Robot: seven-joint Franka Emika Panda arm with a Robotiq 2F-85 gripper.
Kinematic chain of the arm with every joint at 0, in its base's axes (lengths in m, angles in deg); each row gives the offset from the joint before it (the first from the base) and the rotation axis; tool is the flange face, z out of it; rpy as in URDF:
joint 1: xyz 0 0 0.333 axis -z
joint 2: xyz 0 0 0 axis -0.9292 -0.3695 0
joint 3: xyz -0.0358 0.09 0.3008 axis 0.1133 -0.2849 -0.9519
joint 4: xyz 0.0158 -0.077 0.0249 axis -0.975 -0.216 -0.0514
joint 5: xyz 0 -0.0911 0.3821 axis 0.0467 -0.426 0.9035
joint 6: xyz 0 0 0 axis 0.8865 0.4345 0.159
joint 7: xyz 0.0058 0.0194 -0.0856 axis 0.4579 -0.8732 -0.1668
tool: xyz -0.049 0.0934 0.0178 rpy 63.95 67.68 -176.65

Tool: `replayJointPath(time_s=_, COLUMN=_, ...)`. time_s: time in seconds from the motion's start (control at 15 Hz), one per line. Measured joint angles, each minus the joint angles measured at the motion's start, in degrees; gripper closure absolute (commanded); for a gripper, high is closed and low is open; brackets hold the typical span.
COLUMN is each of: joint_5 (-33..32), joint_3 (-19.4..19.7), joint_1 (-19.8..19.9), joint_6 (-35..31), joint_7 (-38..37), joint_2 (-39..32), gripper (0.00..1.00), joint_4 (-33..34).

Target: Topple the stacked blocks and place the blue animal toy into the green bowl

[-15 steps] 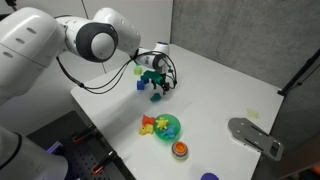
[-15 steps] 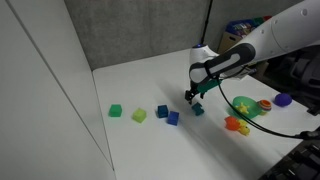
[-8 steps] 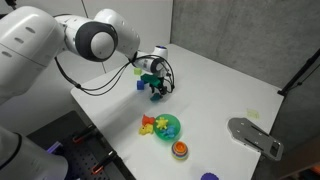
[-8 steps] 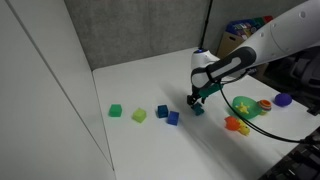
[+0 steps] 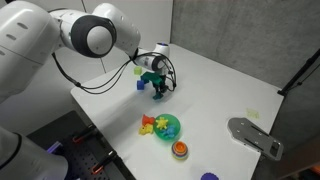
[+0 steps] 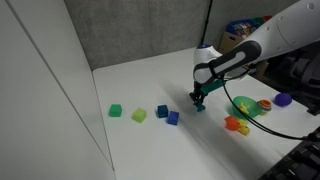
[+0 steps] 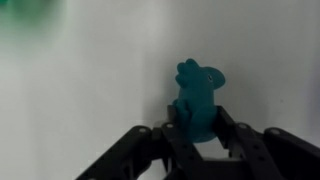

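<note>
Blue animal toy clenched in end effector.
Toy btwn finger pads, low at bench, near blue block; green bowl well apart w/ other toys inside.

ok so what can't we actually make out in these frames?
- Wrist view: the blue animal toy sits between the pincer fingers, which hide the pad contact, so the grip is unclear.
- Both exterior views: whether the toy is lifted; too small, and the pincer covers it.
- In an exterior view the green bowl contents are too small.
- Wrist view, top left: green blur, cut by the edge.
</note>
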Motion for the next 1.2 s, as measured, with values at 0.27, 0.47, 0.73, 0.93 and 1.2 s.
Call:
replayJointPath(time_s=0.27, joint_5=-0.1, joint_3=1.2, joint_1=0.6, joint_6=0.1, joint_7=0.1, joint_2=5.0, gripper=0.90, joint_4=-3.0)
replayJointPath(time_s=0.47, joint_5=-0.4, joint_3=2.6, joint_1=1.5, joint_6=0.5, joint_7=0.2, joint_2=9.7, gripper=0.92, joint_4=-6.7)
replayJointPath(time_s=0.73, joint_5=-2.3, joint_3=5.3, joint_1=2.9, joint_6=0.6, joint_7=0.2, joint_2=15.9, gripper=0.90, joint_4=-13.3)
replayJointPath(time_s=0.93, joint_5=-4.0, joint_3=7.3, joint_1=4.4, joint_6=0.7, joint_7=0.2, joint_2=19.5, gripper=0.90, joint_4=-18.3)
replayJointPath(time_s=1.2, joint_5=-6.3, joint_3=9.4, joint_1=6.4, joint_6=0.7, joint_7=0.2, joint_2=22.6, gripper=0.90, joint_4=-24.0)
